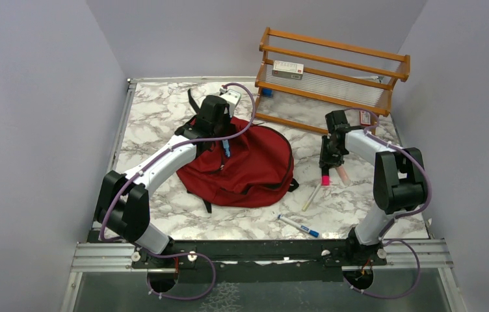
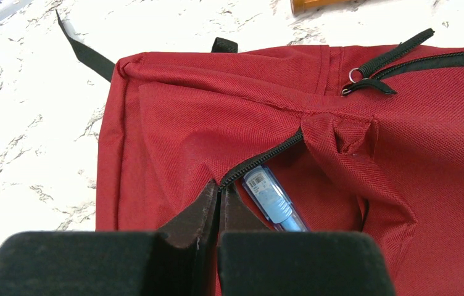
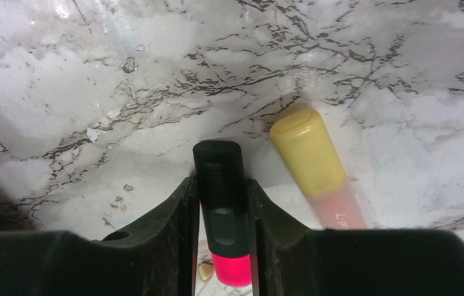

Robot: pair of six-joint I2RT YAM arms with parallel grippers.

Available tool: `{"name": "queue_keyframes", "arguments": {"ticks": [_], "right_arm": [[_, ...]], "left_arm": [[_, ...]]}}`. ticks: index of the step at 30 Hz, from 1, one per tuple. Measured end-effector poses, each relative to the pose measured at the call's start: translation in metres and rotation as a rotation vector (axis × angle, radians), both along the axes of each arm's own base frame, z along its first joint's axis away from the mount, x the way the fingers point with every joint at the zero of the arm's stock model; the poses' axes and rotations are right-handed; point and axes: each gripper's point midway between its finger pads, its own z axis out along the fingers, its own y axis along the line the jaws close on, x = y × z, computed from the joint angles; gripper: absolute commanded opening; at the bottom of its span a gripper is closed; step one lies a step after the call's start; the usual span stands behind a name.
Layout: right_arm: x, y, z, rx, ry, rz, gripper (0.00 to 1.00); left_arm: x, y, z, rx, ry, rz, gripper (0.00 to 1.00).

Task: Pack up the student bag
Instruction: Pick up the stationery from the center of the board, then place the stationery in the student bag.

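So, the right gripper (image 3: 222,188) has its jaws set narrow, one on each side of a pink highlighter with a black cap (image 3: 219,163), and both look to be touching it. The highlighter lies flat on the white marbled worktop (image 3: 94,92), not lifted yet. Just beside it is a pale pink tube with a yellow cap (image 3: 308,154). It's close enough that I'd guess the tight, straight-on approach is there to avoid catching both.

The left gripper (image 2: 219,192) has its jaws pressed fully together. They seem to be pinching the fabric edge by the zipper of the big dark-red fabric backpack (image 2: 217,111), i.e. the student bag. My read is that it's holding that pocket's mouth up so stuff can go in. A light-blue pen with a barcode label (image 2: 271,198) sits in the gap.

The bag lies flat mid-worktop, left of the right arm and in front of an orange wooden rack (image 1: 333,71). A blue-and-white marker (image 1: 299,226) and a thin pale pen (image 1: 311,197) lie loose nearby, so packing looks only partway done.
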Motion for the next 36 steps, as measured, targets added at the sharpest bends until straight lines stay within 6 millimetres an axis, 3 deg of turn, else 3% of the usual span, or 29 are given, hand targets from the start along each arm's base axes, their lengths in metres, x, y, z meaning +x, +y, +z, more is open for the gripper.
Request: {"name": "queue_keyframes", "arguments": {"ticks": [5,10,15,18,21,27,31,36], "right_arm": [[0.005,-0.007,0.017,-0.033,-0.058,-0.014,0.07],[0.020,-0.002,0.085,0.018,-0.280,-0.019,0.01],[0.034,0.045,0.177,0.279,-0.600,0.011,0.01],[0.028,0.093,0.211,0.461,-0.722,0.074,0.00],[0.018,0.141,0.217,0.606,-0.751,0.126,0.01],[0.001,0.229,0.210,0.801,-0.762,0.211,0.01],[0.002,0.271,0.204,0.858,-0.795,0.248,0.00],[0.009,0.307,0.185,0.882,-0.842,0.265,0.01]], "left_arm": [[0.000,0.000,0.000,0.000,0.000,0.000,0.00],[0.000,0.000,0.000,0.000,0.000,0.000,0.00],[0.000,0.001,0.000,0.000,0.001,0.001,0.00],[0.001,0.001,0.000,-0.001,0.001,0.002,0.00],[0.001,0.001,0.000,-0.002,0.001,0.001,0.00],[0.001,0.001,0.000,-0.002,0.002,0.001,0.00],[0.000,0.001,0.000,-0.003,0.003,-0.001,0.00],[0.001,0.001,0.000,-0.004,0.003,-0.001,0.00]]}}
